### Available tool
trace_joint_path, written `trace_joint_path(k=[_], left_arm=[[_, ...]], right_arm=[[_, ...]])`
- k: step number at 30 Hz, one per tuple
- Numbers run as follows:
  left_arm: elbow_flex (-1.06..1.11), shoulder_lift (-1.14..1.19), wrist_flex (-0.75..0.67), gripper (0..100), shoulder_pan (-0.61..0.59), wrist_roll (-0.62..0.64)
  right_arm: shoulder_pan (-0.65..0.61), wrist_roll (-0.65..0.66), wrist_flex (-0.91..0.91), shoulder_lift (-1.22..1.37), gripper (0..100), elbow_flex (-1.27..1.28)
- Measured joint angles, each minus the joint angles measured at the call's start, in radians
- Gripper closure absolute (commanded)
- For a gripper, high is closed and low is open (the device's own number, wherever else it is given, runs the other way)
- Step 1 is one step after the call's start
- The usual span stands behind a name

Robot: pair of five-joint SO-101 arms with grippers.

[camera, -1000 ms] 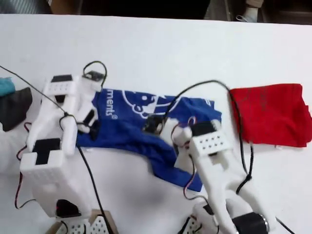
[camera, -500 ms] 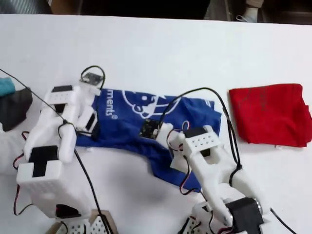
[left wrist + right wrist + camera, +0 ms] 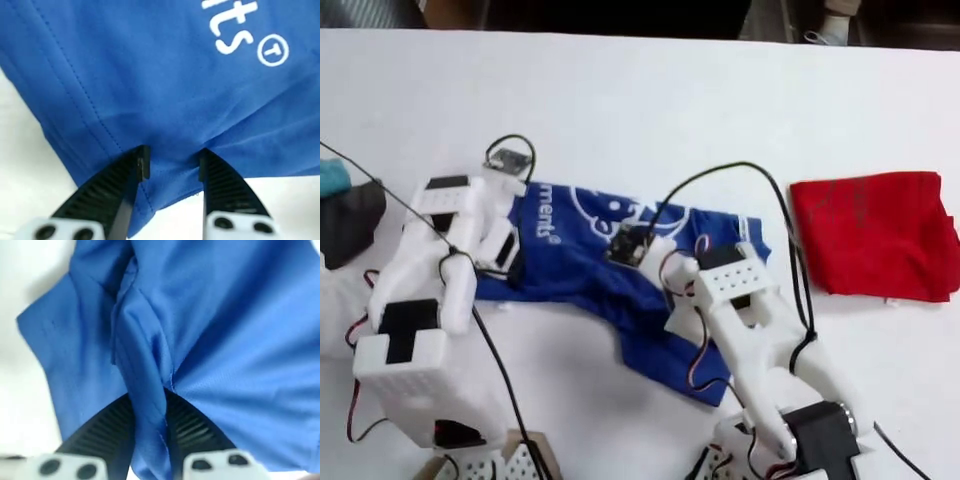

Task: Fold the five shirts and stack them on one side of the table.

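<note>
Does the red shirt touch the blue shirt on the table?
No, in the high view the red shirt lies apart from the blue shirt, with a strip of bare white table between them.

In the high view the left arm [image 3: 430,260] and right arm [image 3: 750,320] cover parts of the blue shirt [image 3: 580,270], the left edge cuts off a dark cloth [image 3: 350,220] and teal scrap [image 3: 330,175], perhaps shirts, and the red shirt [image 3: 870,240] reaches the right edge.
</note>
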Motion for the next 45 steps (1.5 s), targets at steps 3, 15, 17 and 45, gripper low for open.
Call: trace_joint_path(k=[3,15,17,45], left_arm=[[0.0,0.0,0.0,82,0.0,0.0],[0.0,0.0,0.0,82,0.008,0.0],[0.0,0.0,0.0,82,0.008,0.0],[0.0,0.0,-0.002,82,0.008,0.0]], right_arm=[[-0.002,0.0,0.051,0.0,86.4,-0.026],[-0.112,-0.015,0.112,0.0,84.0,-0.028],[-0.137,-0.043,0.112,0.0,84.1,-0.028],[-0.184,-0.064,0.259,-0.187,97.6,-0.127]])
